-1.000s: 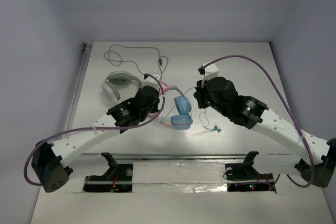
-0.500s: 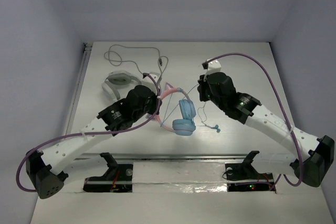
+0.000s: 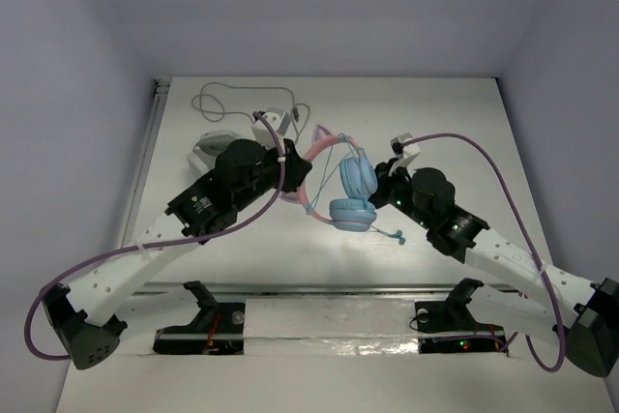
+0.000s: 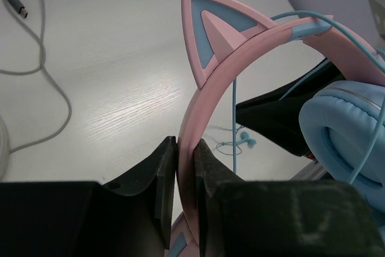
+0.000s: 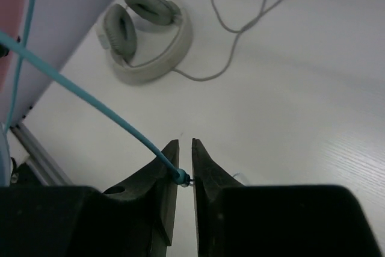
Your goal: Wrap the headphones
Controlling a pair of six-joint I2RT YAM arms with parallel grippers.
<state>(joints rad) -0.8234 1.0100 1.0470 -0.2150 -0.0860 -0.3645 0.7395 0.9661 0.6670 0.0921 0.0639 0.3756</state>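
The headphones (image 3: 348,187) have a pink cat-eared headband, round light-blue earcups and a thin light-blue cable (image 3: 387,232). They hang above the table at its middle. My left gripper (image 3: 302,173) is shut on the pink headband (image 4: 191,126), just below a cat ear (image 4: 210,34). An earcup (image 4: 343,136) hangs to the right in the left wrist view. My right gripper (image 3: 380,184) is right of the earcups. Its jaws (image 5: 181,173) are slightly open around the light-blue cable (image 5: 90,104). The cable runs up and left from them, and a loose end lies on the table.
Grey-white headphones (image 5: 147,40) lie at the far left of the table, partly hidden by my left arm in the top view (image 3: 205,146). A loose thin grey cable (image 3: 232,94) curls behind them. A metal rail (image 3: 329,287) runs along the table's near edge.
My left gripper has lifted the headphones and carried them up and to the right. My right arm has moved a little lower, still by the earcups.
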